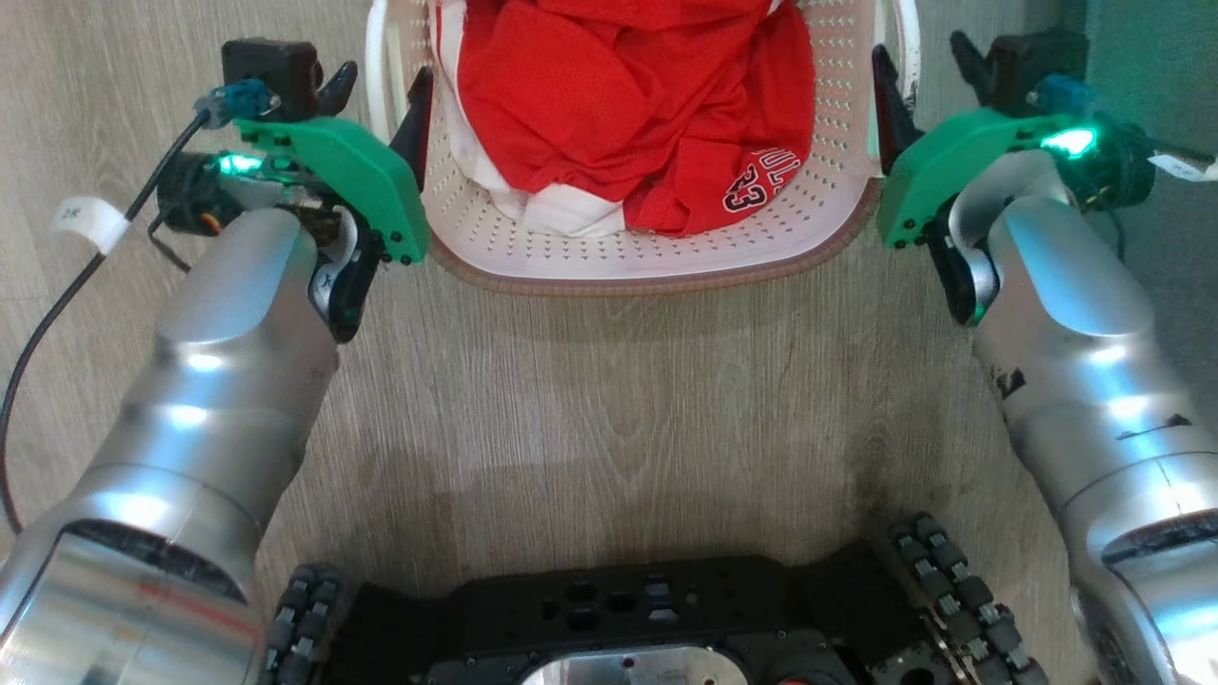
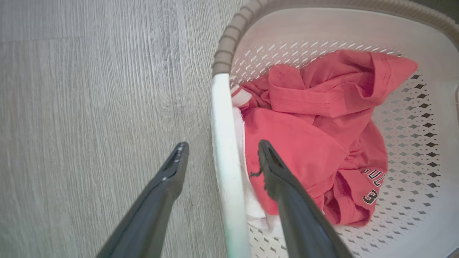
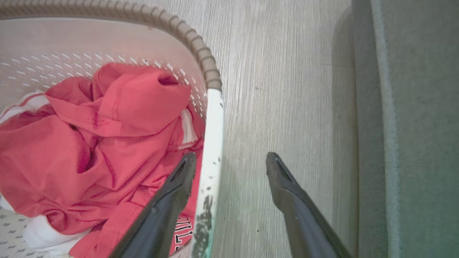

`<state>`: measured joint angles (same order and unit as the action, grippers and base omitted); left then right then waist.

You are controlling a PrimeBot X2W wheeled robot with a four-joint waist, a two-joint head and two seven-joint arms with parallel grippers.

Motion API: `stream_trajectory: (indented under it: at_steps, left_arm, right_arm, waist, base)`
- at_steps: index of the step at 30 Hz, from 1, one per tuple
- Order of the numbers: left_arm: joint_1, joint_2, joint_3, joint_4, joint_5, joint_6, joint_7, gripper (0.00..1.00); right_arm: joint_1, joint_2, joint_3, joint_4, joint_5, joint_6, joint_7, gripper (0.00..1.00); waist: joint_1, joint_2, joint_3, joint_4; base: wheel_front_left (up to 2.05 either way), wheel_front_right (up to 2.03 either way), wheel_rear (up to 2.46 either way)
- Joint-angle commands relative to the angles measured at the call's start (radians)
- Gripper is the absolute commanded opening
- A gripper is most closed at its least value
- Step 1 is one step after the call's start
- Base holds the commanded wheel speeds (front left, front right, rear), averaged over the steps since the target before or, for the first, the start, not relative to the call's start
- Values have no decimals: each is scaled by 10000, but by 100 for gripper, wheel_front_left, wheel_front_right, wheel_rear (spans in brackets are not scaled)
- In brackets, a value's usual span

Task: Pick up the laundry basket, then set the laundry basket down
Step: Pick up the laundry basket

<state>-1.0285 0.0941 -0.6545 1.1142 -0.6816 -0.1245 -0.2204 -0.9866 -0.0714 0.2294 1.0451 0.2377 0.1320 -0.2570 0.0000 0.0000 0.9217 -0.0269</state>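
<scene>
Open left claw (image 2: 222,144), right claw (image 3: 231,156) straddle laundry basket (image 1: 666,271) handles (image 2: 224,118); floor (image 2: 89,107) outside

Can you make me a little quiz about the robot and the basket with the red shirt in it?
1. True or false: the left pincer is shut.
2. What colour are most of the clothes in the laundry basket? A blue, B red, C yellow.
3. Fill in: the right pincer has one finger inside the basket and one outside, either side of its white ____.

Key: 1 false, it is open. 2 B. 3 handle.
</scene>
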Motion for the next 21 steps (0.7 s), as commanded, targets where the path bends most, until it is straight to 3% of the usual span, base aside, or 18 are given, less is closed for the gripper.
stream_trajectory:
  at_steps: [1,3,4,5,6,21]
  left_arm:
    - [4,408,-64,14,-230,-60,72,100]
    - [-21,423,-166,21,-336,-60,89,100]
    - [-41,438,-232,32,-471,-61,103,100]
    - [-68,445,-330,40,-576,-61,142,92]
    - [-95,454,-437,42,-673,-61,183,0]
    - [-237,445,-1416,421,-1992,-61,615,0]
  right_arm:
    - [206,210,293,16,212,-13,-47,100]
    - [183,210,412,107,330,-13,-47,97]
    - [145,210,517,176,435,-13,-47,58]
    - [115,210,631,288,544,-13,-47,0]
    - [83,211,771,396,678,-13,-47,0]
    - [-147,211,1471,1246,1424,-13,-47,0]
  waist:
    - [0,0,-1,3]
    - [0,0,2,5]
    - [0,0,7,3]
    - [0,0,11,13]
    - [0,0,14,23]
    - [0,0,-435,106]
  base:
    - [0,0,0]
    - [0,0,0]
    - [0,0,0]
    - [0,0,0]
    - [0,0,0]
    - [0,0,0]
